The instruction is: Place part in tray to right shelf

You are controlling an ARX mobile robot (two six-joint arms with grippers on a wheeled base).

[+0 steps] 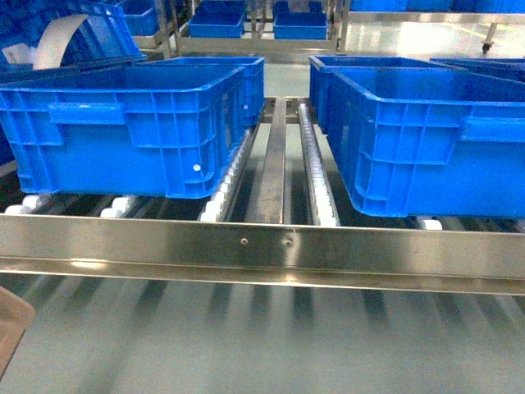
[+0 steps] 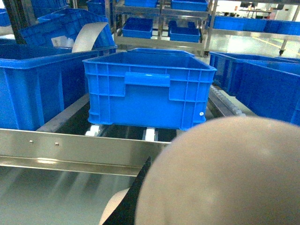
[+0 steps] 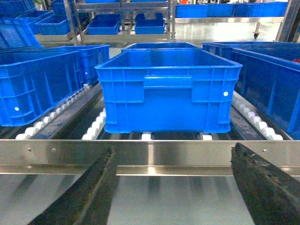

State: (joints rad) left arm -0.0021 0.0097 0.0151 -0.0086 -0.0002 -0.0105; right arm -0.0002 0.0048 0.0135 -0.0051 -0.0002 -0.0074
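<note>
On the roller rack ahead of the robot, the head view shows two large blue crates side by side: the left crate (image 1: 131,123) and the right crate (image 1: 426,139), each sitting on white roller tracks (image 1: 316,176), with a bare metal channel (image 1: 275,156) between them. A stainless front rail (image 1: 262,246) runs across the near edge of the rack, with pale floor below it. More blue crates stand on shelving at the far side of the room (image 1: 217,20). At the far left a curved beige strip (image 1: 57,39) rises from another crate; what it belongs to cannot be told. A brownish corner (image 1: 12,324) cuts into the near left edge of the head view, too little of it to identify. Left wrist view: a large, blurred beige rounded surface, the part (image 2: 225,173), fills the near right of the frame, close to the camera, with a dark wedge (image 2: 133,197) at its left edge; the left gripper's jaws are nearly closed, most likely on the part. Right wrist view: the right gripper (image 3: 178,187) hangs near the front rail, its two dark fingers (image 3: 89,192) spread wide with nothing between them, facing a blue crate (image 3: 168,89). The part is visible in the left wrist view.
</note>
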